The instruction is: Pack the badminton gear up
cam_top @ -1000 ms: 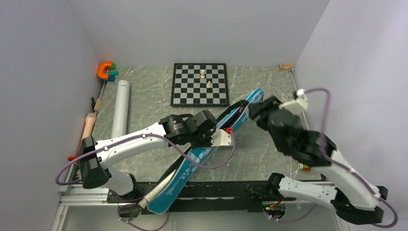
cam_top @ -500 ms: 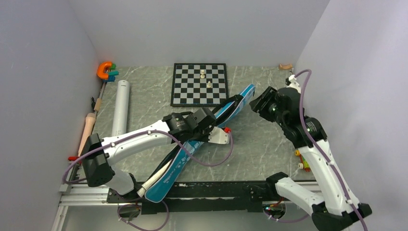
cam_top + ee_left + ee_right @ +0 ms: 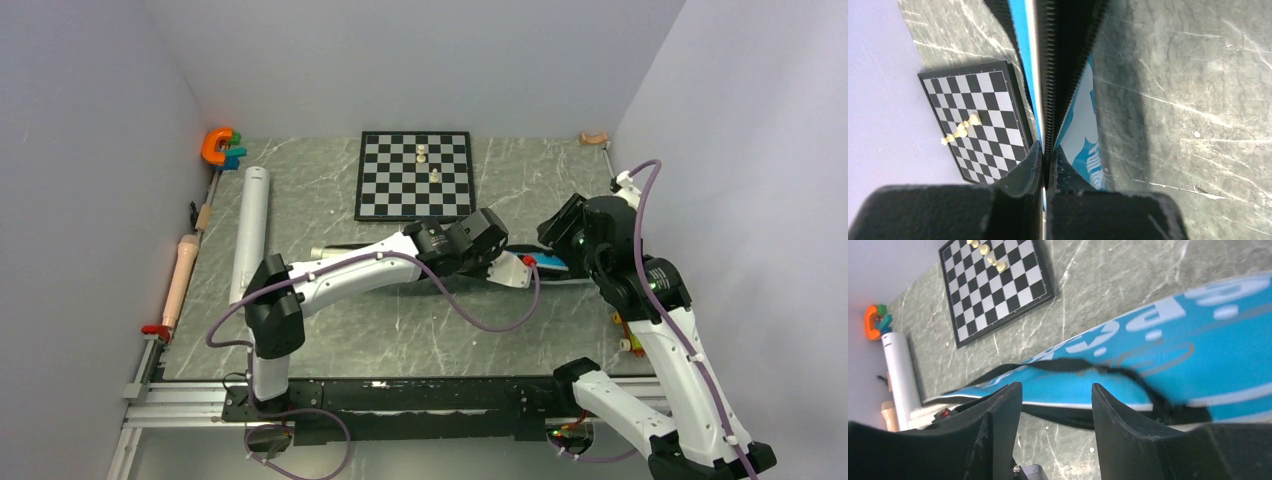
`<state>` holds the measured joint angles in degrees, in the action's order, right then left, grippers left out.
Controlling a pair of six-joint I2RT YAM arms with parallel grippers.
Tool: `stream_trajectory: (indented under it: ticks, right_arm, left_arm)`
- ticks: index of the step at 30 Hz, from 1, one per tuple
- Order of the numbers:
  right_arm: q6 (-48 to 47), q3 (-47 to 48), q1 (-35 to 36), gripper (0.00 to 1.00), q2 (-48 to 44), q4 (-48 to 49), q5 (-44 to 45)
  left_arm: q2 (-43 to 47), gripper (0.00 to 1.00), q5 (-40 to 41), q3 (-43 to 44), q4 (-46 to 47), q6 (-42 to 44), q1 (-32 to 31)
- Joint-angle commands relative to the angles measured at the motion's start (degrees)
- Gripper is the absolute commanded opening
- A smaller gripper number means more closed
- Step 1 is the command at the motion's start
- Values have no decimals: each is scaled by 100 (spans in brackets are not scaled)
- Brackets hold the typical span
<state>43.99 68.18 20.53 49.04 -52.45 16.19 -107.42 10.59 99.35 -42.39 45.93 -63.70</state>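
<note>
From above, the bag (image 3: 548, 263) was seen on the desk (image 3: 330, 330), just in front of the chessboard (image 3: 415, 175). In the left wrist view, the left tool (image 3: 1046, 170) was clenched on the bag's zipper edge, and a slip under pulling was judged possible. In the right wrist view, the right tool (image 3: 1055, 405) was released above the strap (image 3: 1083, 365), which could be snagged.

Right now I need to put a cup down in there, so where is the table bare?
Bare table lies between the blue bag and the near edge, and between the chessboard and white tube. Crowded mid-table: left claw pinches the bag, right claw hangs open close by.
</note>
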Motion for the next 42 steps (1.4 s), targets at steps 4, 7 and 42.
stream_trajectory:
  ticks: [4,7,42]
  right_arm:
    - [-78,273,-118,58,-57,-355,193]
    - [-2,164,-171,58,-58,-325,-40]
    - [464,-1915,-758,62,-262,1697,-3771]
  left_arm:
    - [772,0,39,-761,282,-250,-1]
    - [1066,0,-155,-1012,21,-756,104]
    - [2267,0,-866,-2098,-62,-2202,1202]
